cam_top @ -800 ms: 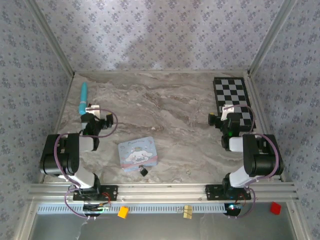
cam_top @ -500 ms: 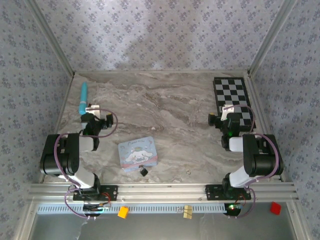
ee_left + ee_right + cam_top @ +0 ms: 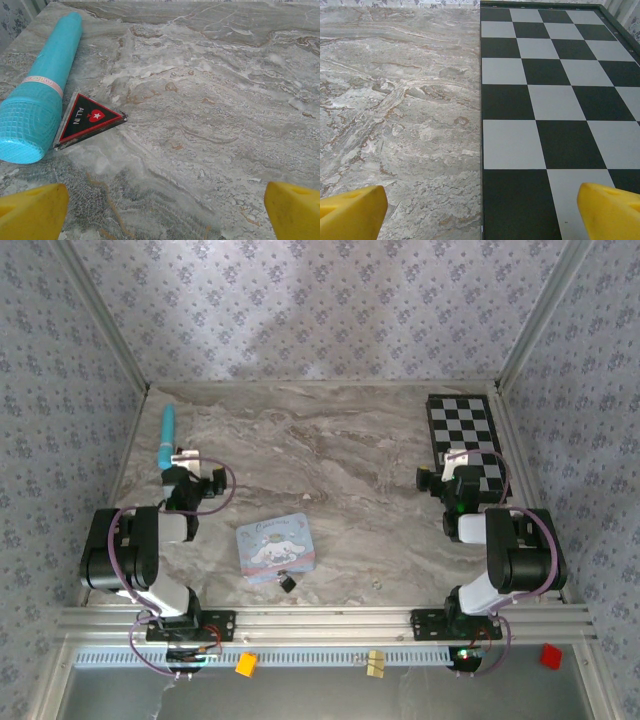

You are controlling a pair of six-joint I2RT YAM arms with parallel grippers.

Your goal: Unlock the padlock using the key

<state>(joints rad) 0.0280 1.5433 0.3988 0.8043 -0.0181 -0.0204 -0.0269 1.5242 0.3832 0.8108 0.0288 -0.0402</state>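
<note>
I am at the start: my left claw and right claw are both released, holding nothing. The padlock lies just beside the tin, between my arms. Next I must find the key.

From the centre of the table we find the tin at 7 o'clock, the padlock just beside its near edge; the board at 2 o'clock; the toy microphone at 10 o'clock, a triangular card beside it.
</note>
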